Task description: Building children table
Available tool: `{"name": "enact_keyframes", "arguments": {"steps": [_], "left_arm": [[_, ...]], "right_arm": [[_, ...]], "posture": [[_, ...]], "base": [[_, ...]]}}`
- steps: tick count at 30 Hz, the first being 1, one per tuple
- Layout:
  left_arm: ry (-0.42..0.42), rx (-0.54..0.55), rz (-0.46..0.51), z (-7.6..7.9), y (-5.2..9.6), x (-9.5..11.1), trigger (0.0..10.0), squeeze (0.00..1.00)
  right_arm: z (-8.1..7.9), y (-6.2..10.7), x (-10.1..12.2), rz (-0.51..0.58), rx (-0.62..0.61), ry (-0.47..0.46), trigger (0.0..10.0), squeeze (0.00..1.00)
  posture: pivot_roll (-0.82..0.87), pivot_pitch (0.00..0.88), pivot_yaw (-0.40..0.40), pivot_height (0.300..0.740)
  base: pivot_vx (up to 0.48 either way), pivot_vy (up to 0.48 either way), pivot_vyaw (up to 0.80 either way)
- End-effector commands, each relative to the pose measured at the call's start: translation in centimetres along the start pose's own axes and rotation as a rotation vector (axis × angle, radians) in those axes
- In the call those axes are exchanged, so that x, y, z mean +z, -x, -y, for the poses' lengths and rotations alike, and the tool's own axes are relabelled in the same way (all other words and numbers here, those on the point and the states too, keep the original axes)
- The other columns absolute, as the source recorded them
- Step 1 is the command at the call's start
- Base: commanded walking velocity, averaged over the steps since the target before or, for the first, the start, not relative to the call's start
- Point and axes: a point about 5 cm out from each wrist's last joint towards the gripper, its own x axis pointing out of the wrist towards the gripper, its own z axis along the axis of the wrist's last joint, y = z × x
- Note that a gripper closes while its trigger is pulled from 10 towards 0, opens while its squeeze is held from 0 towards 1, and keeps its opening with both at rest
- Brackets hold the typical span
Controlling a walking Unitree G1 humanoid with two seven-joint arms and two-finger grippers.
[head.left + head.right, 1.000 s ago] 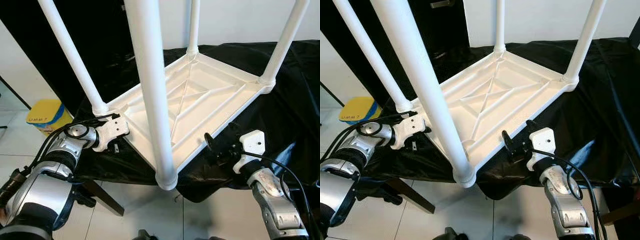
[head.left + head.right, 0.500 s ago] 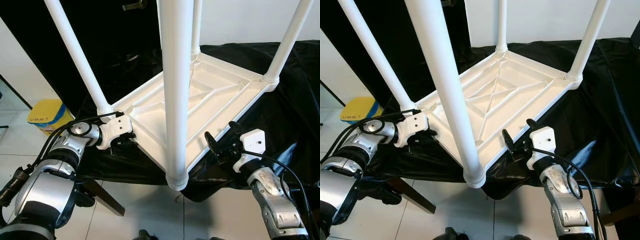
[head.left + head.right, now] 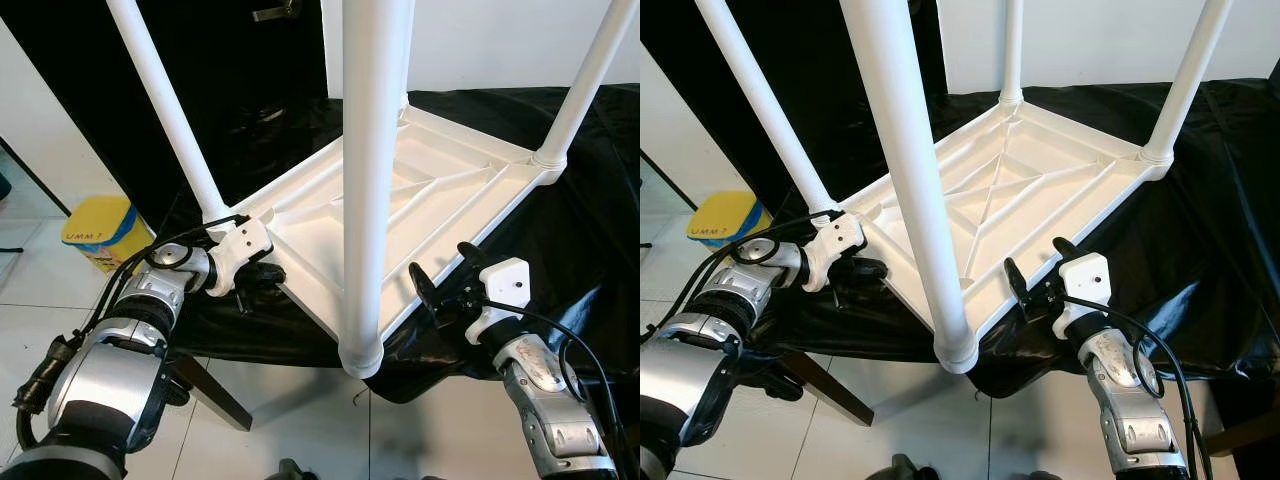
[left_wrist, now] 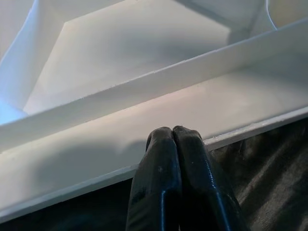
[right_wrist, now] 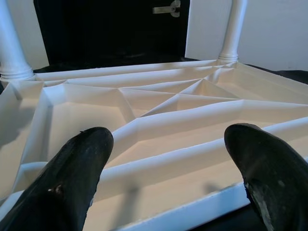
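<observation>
A white plastic children's table [image 3: 420, 195] lies upside down on a black cloth [image 3: 575, 250], its four legs pointing up. The nearest leg [image 3: 372, 180] rises in front of me from the near corner. My left gripper [image 3: 266, 274] is shut, with its fingertips [image 4: 166, 139] against the table's left rim, just below the left leg [image 3: 170, 120]. My right gripper [image 3: 446, 278] stands open at the near right rim, a finger [image 5: 79, 163] on each side of my view across the ribbed underside; it holds nothing.
A yellow bin [image 3: 100, 232] stands on the tiled floor at the left. A dark door with a handle [image 3: 272, 12] is behind. A dark support leg [image 3: 205, 385] slants out from under the cloth near my left arm.
My left gripper has moved to the right along the rim, and the table's near corner and leg have shifted to the right with it. The right gripper has stayed in place.
</observation>
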Motion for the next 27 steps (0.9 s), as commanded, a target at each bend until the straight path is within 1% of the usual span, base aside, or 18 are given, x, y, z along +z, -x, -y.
{"name": "enact_keyframes", "arguments": {"steps": [1, 3, 4, 5, 6, 8, 10, 11, 13, 16, 18, 20, 21, 22, 24, 25, 27], "left_arm": [[0.046, 0.17, -0.041, 0.3, -1.3, -1.1, 0.0, 0.0], [0.043, 0.171, -0.035, 0.3, -1.3, -1.1, 0.0, 0.0], [0.023, 0.141, -0.024, 0.5, -1.2, -1.0, 4.4, 0.0], [0.009, 0.119, -0.017, 0.6, -1.1, -1.0, 4.4, 0.0], [0.005, 0.094, -0.01, 0.6, -0.8, -1.0, 10.0, 0.0], [0.016, 0.064, 0.006, 0.6, -0.5, -1.0, 10.0, 0.0], [0.022, 0.058, 0.009, 0.6, -0.5, -1.0, 10.0, 0.0], [0.022, 0.031, 0.027, 0.6, -0.2, -0.8, 10.0, 1.0], [0.011, -0.021, 0.061, 0.7, 0.4, -0.4, 10.0, 1.0], [0.0, -0.047, 0.076, 0.8, 0.7, -0.2, 10.0, 1.0], [-0.023, -0.095, 0.091, 0.9, 1.2, 0.1, 10.0, 1.0], [-0.023, -0.095, 0.091, 0.9, 1.2, 0.1, 10.0, 1.0], [-0.039, -0.113, 0.097, 1.0, 1.5, 0.3, 10.0, 0.31], [-0.059, -0.139, 0.103, 1.1, 1.9, 0.6, 10.0, 0.0], [-0.087, -0.176, 0.109, 1.2, 2.5, 1.0, 10.0, 0.0], [-0.087, -0.176, 0.109, 1.2, 2.5, 1.0, 10.0, 0.0], [-0.106, -0.189, 0.105, 1.2, 3.2, 1.3, 10.0, 0.0]], "right_arm": [[-0.5, -0.1, -0.2, -0.014, 0.009, -0.012, 10.0, 0.0], [-0.5, -0.1, -0.2, -0.014, 0.01, -0.013, 10.0, 0.0], [-0.5, -0.1, -0.2, -0.014, 0.011, -0.013, 10.0, 0.0], [-0.5, -0.1, -0.2, -0.014, 0.012, -0.013, 10.0, 0.0], [-0.5, -0.1, -0.2, -0.015, 0.013, -0.013, 10.0, 0.0], [-0.5, 0.0, -0.3, -0.016, 0.013, -0.012, 10.0, 0.0], [-0.5, 0.0, -0.3, -0.016, 0.013, -0.012, 10.0, 0.0], [-0.5, 0.0, -0.3, -0.017, 0.014, -0.012, 10.0, 0.0], [-0.5, 0.2, -0.3, -0.02, 0.015, -0.014, 10.0, 0.0], [-0.6, 0.3, -0.4, -0.021, 0.016, -0.015, 10.0, 0.0], [-0.9, 0.4, -0.4, -0.022, 0.017, -0.021, 10.0, 0.0], [-0.9, 0.4, -0.4, -0.022, 0.017, -0.021, 10.0, 0.0], [-1.0, 0.5, -0.4, -0.022, 0.018, -0.027, 10.0, 0.0], [-1.2, 0.6, -0.3, -0.022, 0.019, -0.033, 10.0, 0.0], [-1.5, 0.8, -0.3, -0.023, 0.022, -0.043, 10.0, 0.0], [-1.5, 0.8, -0.3, -0.023, 0.022, -0.043, 10.0, 0.0], [-1.7, 1.0, -0.3, -0.025, 0.024, -0.049, 10.0, 0.0]], "posture": [[-0.15, 0.066, 0.1, 0.74], [-0.15, 0.066, 0.1, 0.74], [-0.15, 0.066, 0.099, 0.74], [-0.15, 0.066, 0.099, 0.74], [-0.15, 0.065, 0.1, 0.74], [-0.15, 0.065, 0.1, 0.74], [-0.15, 0.065, 0.1, 0.74], [-0.14, 0.064, 0.099, 0.74], [-0.14, 0.064, 0.098, 0.74], [-0.14, 0.064, 0.098, 0.74], [-0.14, 0.065, 0.097, 0.74], [-0.14, 0.065, 0.097, 0.74], [-0.14, 0.067, 0.097, 0.74], [-0.14, 0.069, 0.098, 0.74], [-0.14, 0.072, 0.098, 0.74], [-0.14, 0.072, 0.098, 0.74], [-0.14, 0.074, 0.099, 0.74]], "base": [[0.0, 0.0, 0.0], [0.0, 0.0, 0.0], [0.0, 0.0, 0.0], [0.0, 0.0, 0.0], [0.0, 0.0, 0.0], [0.0, 0.0, 0.0], [0.0, 0.0, 0.0], [0.0, 0.0, 0.0], [0.0, 0.0, 0.0], [0.0, 0.0, 0.0], [0.0, 0.0, 0.0], [0.0, 0.0, 0.0], [0.0, 0.0, 0.0], [0.0, 0.0, 0.0], [0.0, 0.0, 0.0], [0.0, 0.0, 0.0], [0.0, 0.0, 0.0]]}}
